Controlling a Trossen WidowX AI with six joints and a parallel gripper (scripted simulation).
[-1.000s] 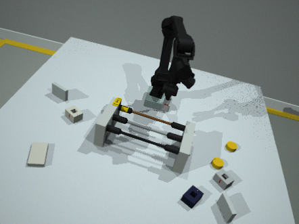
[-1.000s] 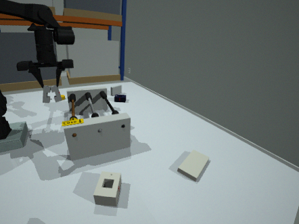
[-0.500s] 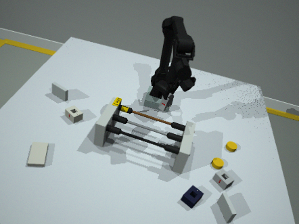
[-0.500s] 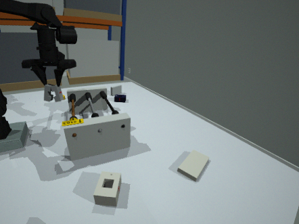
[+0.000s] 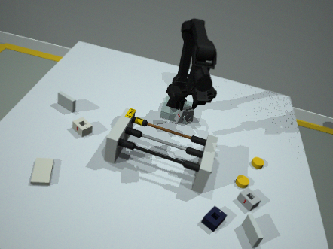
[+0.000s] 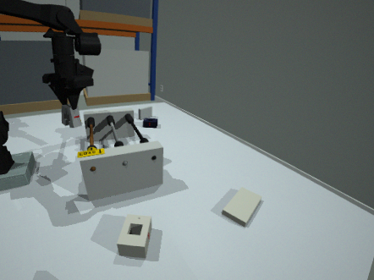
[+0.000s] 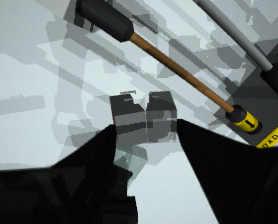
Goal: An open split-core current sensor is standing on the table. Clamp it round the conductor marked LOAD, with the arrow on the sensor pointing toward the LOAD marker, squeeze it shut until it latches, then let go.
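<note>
Plate point(image 5: 66, 101), pale and thin, stands on edge toward the counter's point(image 5: 94, 216) point(image 6: 190, 243) point(image 7: 160, 175) far-left corner in the top view; nearer the left edge lie a beige holed block point(image 5: 80, 131) point(image 6: 135, 248) and a flat slab point(image 5: 42, 171) point(image 6: 242, 206). None of them serves this job, and they sit outside the working path.

Further right, the left end support point(image 5: 111, 148) point(image 6: 123, 185) carries the yellow LOAD marker point(image 5: 130, 113) point(image 6: 90, 152) point(image 7: 270, 139) above the copper conductor point(image 5: 169, 131) point(image 6: 91, 134) point(image 7: 180, 72). The two supports raise all three conductors, so a clamp can go round one. Copper is the outermost, on the arm's side, which spares the hand crossing the others.

Between that conductor and the counter's far edge, the hand point(image 5: 183, 108) point(image 6: 70, 107) point(image 7: 146, 126) grips the open split-core sensor point(image 5: 185, 116) point(image 6: 71, 117) point(image 7: 162, 120), holding it aloft, apart from the copper. A grip on opposite sides should let one squeeze close the halves later. The arrow's heading I cannot tell; it likely needs checking before the sensor goes on.

Toward the right edge lie two yellow discs point(image 5: 258, 162), a grey holed block point(image 5: 246, 201) and a navy one point(image 5: 214, 223) point(image 6: 150, 123), best left alone.
</note>
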